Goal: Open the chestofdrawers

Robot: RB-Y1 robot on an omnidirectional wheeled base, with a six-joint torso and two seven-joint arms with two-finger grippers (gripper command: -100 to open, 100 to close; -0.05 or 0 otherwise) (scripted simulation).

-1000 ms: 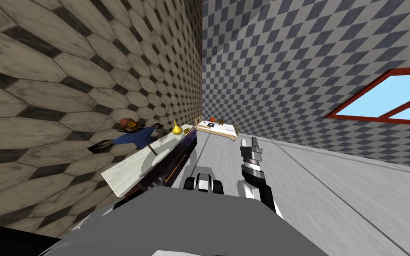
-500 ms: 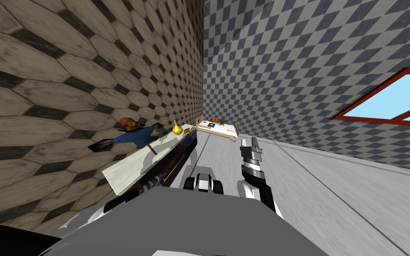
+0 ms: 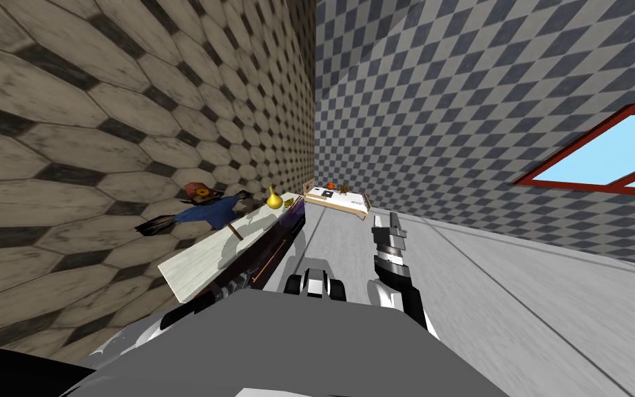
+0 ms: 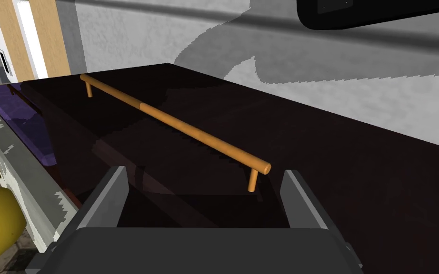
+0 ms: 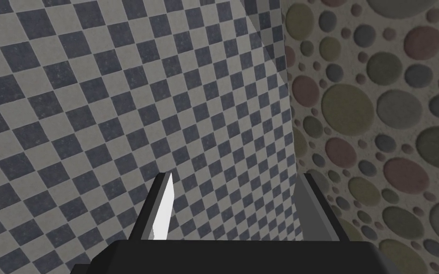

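Dark drawer front (image 4: 333, 157) of chest (image 3: 278, 241) ahead of L gripper (image 4: 204, 172) | orange bar handle (image 4: 175, 123): near end just ahead of jaws, no contact | L jaws released, empty | chest along hex-tile wall (image 3: 102, 138) on my L, yellow vase (image 3: 274, 200) on its white top (image 3: 206, 258) | R gripper (image 5: 236, 177) up in air, jaws released
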